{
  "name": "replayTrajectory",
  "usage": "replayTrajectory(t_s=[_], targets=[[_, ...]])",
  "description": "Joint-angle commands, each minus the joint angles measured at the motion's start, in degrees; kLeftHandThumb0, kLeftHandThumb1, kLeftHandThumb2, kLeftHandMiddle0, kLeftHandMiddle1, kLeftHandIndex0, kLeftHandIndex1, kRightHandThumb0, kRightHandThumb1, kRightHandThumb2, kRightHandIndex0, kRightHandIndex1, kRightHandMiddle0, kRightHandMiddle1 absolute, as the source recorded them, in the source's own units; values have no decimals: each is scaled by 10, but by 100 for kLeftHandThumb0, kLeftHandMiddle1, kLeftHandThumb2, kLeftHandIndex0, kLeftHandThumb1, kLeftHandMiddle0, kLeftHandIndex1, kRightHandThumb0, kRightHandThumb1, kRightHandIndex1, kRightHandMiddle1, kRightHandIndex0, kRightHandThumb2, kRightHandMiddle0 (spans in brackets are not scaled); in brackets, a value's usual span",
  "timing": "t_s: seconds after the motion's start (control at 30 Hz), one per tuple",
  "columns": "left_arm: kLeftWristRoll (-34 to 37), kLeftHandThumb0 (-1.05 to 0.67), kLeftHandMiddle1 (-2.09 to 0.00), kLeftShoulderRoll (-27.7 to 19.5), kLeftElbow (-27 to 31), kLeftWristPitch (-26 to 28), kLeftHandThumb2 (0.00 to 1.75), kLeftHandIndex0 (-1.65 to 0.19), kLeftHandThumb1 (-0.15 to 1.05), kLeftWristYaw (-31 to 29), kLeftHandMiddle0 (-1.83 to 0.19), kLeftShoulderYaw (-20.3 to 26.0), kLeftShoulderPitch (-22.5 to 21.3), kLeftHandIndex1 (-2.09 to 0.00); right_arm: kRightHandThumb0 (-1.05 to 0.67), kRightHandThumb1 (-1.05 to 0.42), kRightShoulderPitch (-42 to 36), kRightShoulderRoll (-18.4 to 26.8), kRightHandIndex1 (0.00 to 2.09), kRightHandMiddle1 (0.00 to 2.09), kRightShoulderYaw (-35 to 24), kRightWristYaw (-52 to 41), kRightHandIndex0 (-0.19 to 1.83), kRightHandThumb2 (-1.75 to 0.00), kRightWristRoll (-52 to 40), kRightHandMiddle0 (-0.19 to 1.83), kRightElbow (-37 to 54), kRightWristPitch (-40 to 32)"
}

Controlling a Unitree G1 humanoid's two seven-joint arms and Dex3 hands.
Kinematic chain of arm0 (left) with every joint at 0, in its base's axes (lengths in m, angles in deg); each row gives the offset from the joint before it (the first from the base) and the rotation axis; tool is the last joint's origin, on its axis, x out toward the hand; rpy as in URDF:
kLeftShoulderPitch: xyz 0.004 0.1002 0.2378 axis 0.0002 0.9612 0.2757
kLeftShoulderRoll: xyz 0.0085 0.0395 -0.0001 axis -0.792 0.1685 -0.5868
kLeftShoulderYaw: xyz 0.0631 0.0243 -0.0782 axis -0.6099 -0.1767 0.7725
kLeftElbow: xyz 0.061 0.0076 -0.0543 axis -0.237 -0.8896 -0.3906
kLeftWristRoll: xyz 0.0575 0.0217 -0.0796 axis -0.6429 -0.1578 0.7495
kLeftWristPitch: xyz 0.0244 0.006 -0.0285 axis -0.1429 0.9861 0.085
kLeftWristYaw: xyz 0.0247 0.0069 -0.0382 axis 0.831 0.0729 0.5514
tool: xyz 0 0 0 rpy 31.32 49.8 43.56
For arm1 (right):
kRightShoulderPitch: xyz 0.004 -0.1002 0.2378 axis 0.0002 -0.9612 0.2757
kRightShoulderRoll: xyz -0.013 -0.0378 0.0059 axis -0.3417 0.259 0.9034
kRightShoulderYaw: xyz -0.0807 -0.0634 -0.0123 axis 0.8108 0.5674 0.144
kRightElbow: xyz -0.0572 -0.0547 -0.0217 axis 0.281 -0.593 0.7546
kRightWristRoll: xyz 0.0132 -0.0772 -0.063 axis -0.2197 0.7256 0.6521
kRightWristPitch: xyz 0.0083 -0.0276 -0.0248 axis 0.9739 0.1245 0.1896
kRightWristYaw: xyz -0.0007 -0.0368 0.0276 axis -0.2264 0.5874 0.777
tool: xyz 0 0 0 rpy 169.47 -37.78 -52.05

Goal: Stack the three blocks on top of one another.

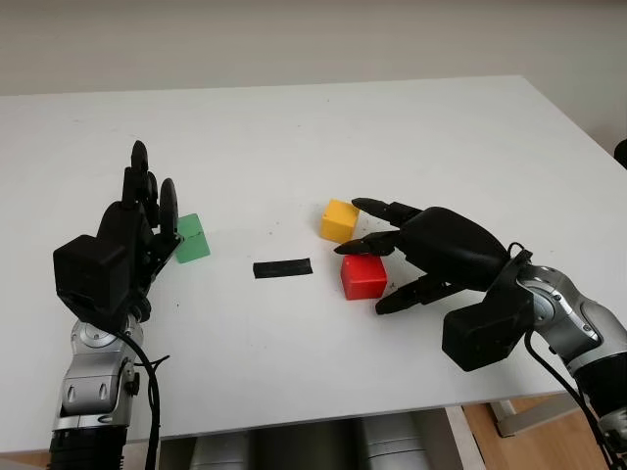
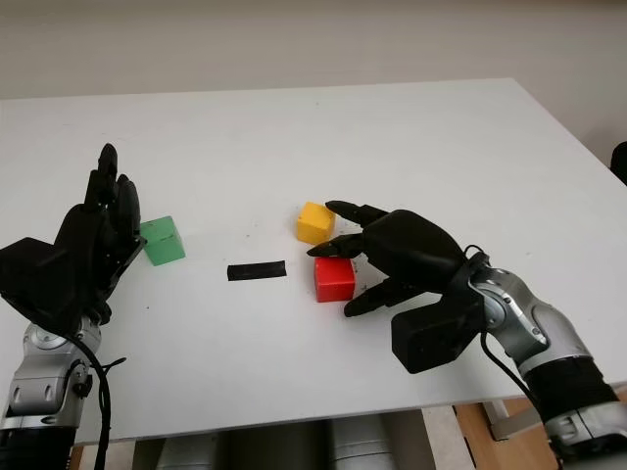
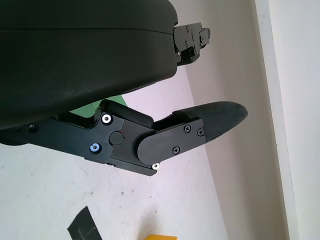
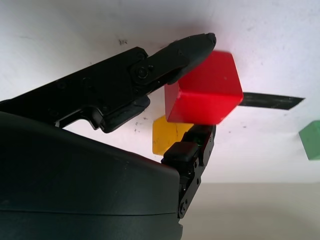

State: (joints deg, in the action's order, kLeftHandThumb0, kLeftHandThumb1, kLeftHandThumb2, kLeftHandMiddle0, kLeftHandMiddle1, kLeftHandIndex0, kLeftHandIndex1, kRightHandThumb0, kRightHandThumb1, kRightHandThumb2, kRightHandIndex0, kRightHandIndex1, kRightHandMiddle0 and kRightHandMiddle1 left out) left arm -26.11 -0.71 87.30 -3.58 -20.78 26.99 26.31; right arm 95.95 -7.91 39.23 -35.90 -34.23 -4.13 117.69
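Sitting on the bench [image 1: 294, 137] just beside the yellow block [image 1: 339, 220], the red block [image 1: 363, 275] is between the right hand's [image 1: 431, 257] fingers [image 4: 190, 47], while the green block [image 1: 192, 238] is left by the open left hand [image 1: 132, 235].

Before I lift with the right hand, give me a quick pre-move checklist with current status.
1. Right hand at the red block, fingers on either side: ok.
2. Firm grasp on red block: cannot tell.
3. Yellow block apart from red block: ok, but close beside the upper fingers.
4. Green block free on the table: ok.
5. Left hand, open, beside green block, away from the lift: ok.
6. Blocks stacked: not ok, none yet.
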Motion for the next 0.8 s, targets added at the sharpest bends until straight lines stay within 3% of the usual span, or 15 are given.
replayTrajectory(t_s=[0.0,0.2,0.77], targets=[[-1,-74,-6,2,11,-5,70,16,105,2,15,-1,6,-6,-58,-89,12,-3,6,96,0,9,26,-5,0,44,-8,8],[-7,-74,-6,4,15,-1,71,16,105,4,15,-2,7,-6,-48,-90,17,-3,8,123,0,19,32,-5,1,45,-17,14],[-7,-73,-5,8,16,-4,71,16,105,3,15,1,8,-5,-39,-91,39,2,8,139,9,44,39,-5,32,48,-57,22]])
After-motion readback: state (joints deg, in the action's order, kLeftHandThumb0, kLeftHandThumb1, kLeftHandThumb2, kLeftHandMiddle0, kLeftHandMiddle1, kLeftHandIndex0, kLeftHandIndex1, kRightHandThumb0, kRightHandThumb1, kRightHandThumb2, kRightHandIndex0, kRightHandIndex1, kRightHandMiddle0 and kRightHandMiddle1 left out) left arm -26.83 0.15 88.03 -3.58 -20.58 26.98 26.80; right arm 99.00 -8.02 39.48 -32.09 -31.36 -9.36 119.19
